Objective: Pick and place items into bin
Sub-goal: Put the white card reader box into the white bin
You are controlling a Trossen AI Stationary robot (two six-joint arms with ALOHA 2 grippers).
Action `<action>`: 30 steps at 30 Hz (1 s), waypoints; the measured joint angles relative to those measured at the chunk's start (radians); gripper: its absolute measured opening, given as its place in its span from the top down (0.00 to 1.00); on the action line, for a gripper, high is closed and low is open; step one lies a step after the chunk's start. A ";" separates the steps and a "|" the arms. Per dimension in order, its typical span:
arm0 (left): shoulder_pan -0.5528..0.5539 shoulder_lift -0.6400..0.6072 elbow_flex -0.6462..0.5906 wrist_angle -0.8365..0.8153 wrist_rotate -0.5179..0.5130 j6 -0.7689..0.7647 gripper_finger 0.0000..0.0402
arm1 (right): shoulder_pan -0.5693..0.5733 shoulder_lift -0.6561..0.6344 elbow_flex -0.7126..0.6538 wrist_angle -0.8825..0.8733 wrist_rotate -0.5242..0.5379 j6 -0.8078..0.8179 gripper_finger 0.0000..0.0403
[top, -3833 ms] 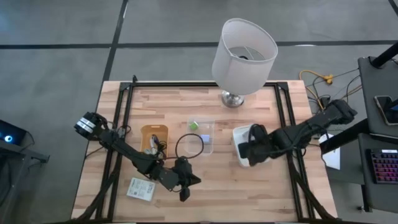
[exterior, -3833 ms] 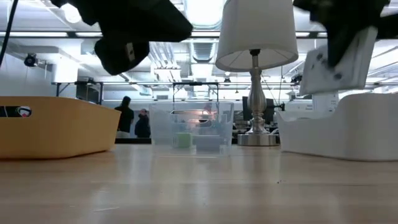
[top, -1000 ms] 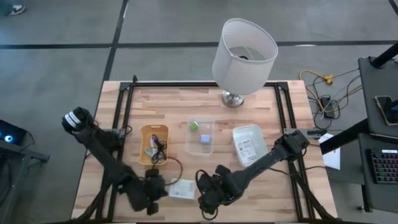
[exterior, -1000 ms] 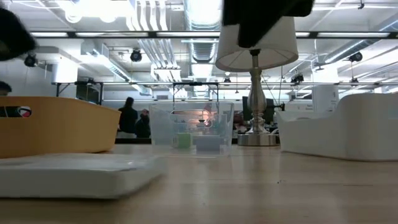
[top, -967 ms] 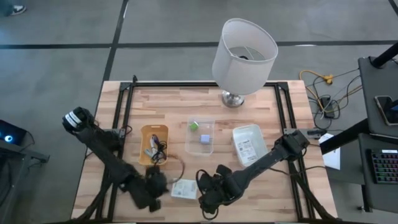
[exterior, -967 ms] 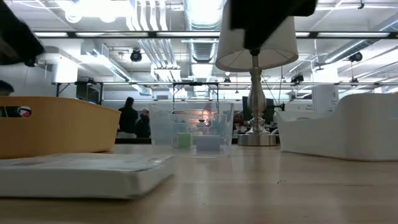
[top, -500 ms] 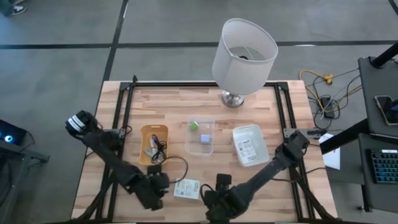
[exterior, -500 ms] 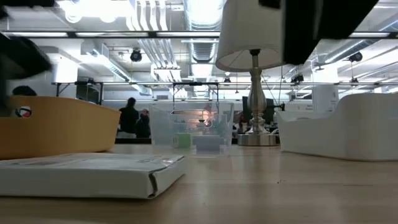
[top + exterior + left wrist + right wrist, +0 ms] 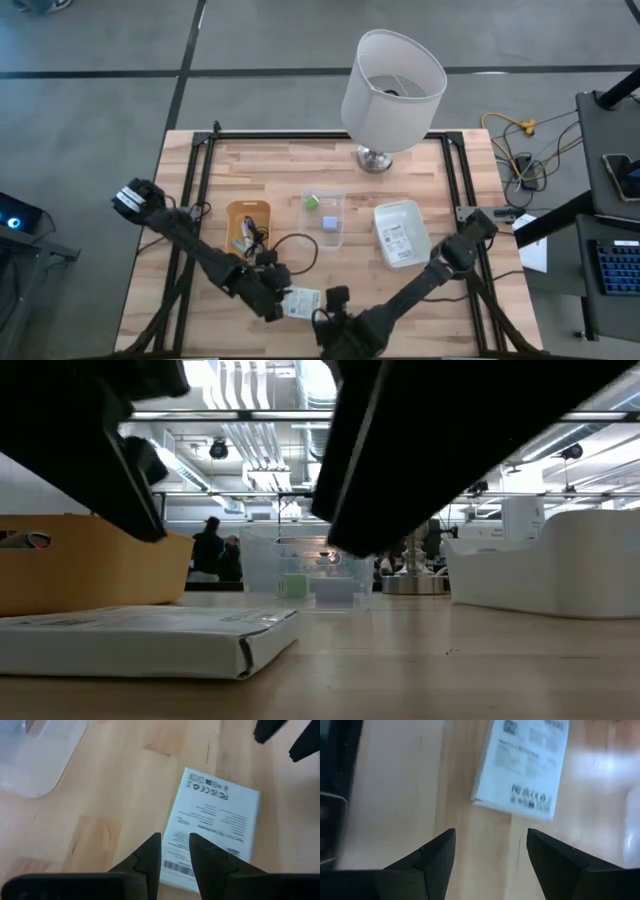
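The left gripper (image 9: 175,851) has its jaws a little apart and empty, just over one edge of the flat white packet (image 9: 302,302). The right gripper (image 9: 490,849) hangs near the other edge, jaws wide and empty. The packet lies on the tabletop (image 9: 400,290), apart from the clear bin (image 9: 324,219).

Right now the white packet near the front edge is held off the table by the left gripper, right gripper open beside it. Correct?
Not quite. The white packet lies flat on the table, as the low view shows. The left gripper stands over its edge without gripping it. The right gripper is open beside it, as you said.
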 joint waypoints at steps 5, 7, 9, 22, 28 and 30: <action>0.042 0.046 -0.003 0.053 0.100 0.066 0.79 | 0.006 0.030 -0.002 0.115 0.069 -0.180 0.43; 0.046 0.063 -0.003 0.064 0.146 0.080 0.79 | 0.003 0.048 -0.002 0.170 0.064 -0.208 0.43; 0.046 0.072 -0.001 0.061 0.150 0.079 0.79 | -0.002 0.062 -0.003 0.185 0.054 -0.222 0.43; 0.076 0.081 -0.005 0.020 0.154 0.088 0.79 | -0.022 0.075 -0.024 0.204 0.056 -0.229 0.43; 0.076 0.039 0.023 0.007 0.153 0.089 0.79 | -0.024 0.075 -0.025 0.195 0.062 -0.232 0.43; 0.076 0.028 0.037 0.004 0.144 0.095 0.79 | -0.024 0.072 -0.025 0.189 0.071 -0.233 0.43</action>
